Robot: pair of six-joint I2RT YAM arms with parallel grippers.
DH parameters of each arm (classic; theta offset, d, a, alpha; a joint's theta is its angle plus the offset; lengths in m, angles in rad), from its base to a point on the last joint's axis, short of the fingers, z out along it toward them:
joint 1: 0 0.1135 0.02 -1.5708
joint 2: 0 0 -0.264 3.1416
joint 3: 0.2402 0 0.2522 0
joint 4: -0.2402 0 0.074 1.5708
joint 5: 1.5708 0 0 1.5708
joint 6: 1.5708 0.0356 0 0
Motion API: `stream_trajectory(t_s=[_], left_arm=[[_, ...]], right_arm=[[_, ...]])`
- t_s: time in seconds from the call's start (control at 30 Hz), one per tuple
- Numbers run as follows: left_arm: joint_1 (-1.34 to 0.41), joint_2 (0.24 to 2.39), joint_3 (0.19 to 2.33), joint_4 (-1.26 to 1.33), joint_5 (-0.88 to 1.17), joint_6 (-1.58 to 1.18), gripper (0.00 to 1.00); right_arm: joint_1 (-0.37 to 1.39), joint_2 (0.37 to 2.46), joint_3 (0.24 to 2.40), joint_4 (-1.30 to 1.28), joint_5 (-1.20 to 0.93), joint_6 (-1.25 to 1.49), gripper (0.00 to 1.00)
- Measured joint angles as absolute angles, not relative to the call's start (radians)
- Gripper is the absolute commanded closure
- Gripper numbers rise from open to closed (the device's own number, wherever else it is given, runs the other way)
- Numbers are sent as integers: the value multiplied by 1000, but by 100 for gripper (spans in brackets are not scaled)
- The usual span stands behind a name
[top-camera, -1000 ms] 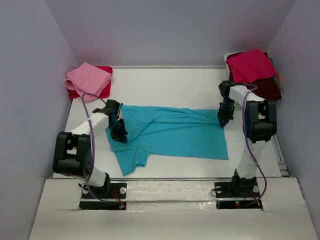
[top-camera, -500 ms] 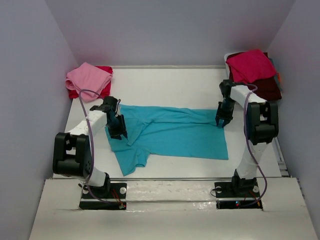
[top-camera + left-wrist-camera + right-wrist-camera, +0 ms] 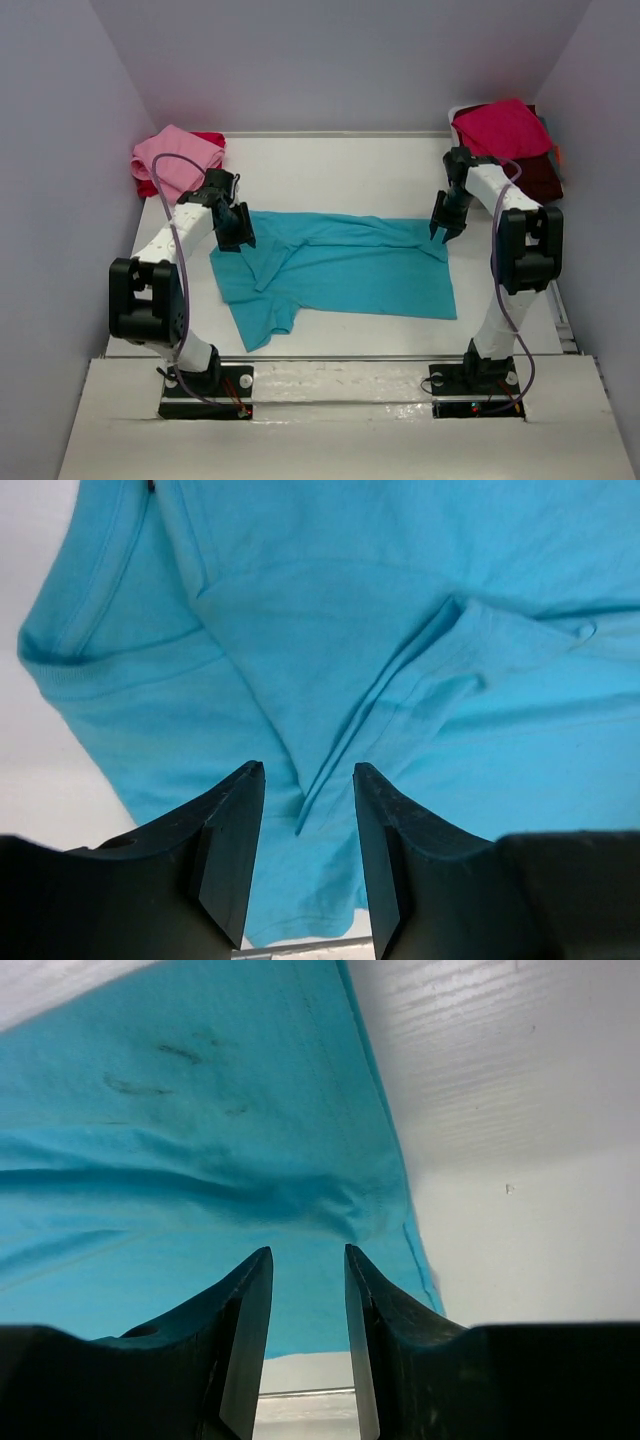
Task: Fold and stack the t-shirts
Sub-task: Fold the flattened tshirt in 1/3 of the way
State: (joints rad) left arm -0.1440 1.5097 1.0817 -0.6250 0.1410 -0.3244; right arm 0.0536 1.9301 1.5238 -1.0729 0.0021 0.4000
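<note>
The turquoise t-shirt [image 3: 345, 265] lies spread on the white table, one sleeve towards the near left. It fills most of the left wrist view [image 3: 400, 660] and about the left half of the right wrist view [image 3: 180, 1160]. My left gripper [image 3: 243, 240] is open and empty over the shirt's far left corner; its fingers [image 3: 235, 840] hover above a fold seam. My right gripper [image 3: 438, 232] is open and empty over the far right corner; its fingers [image 3: 250, 1330] stand above the hem. A pink shirt [image 3: 175, 157] lies on a red one [image 3: 208, 182] at far left. A crimson shirt [image 3: 502, 130] lies on a dark maroon one [image 3: 535, 175] at far right.
Grey walls close in on the left, back and right. The table's near edge [image 3: 340, 357] runs just below the shirt. Bare white table [image 3: 330, 175] lies between the two piles behind the turquoise shirt.
Both grippers have moved away from the near side towards the far edge of the turquoise shirt and risen a little. The shirt's far left corner has shifted slightly.
</note>
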Motion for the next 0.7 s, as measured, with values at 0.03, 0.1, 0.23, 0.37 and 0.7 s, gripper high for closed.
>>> stream_trajectory(t_s=[0.03, 0.1, 0.23, 0.37, 0.7], left_arm=[[-144, 1536, 1105, -622, 141, -326, 48], [-144, 1600, 1158, -609, 142, -332, 49], [-144, 1726, 1253, -572, 141, -338, 49], [-144, 1821, 1338, -565, 121, -338, 49], [-144, 1937, 1450, -556, 109, -339, 50]], right_arm=[[54, 1930, 1532, -1073, -1, 401, 60], [54, 1938, 1559, -1072, -5, 408, 61], [54, 1975, 1621, -1050, -6, 422, 64], [54, 2053, 1688, -1032, -11, 435, 65], [54, 2160, 1784, -1014, -12, 446, 68]])
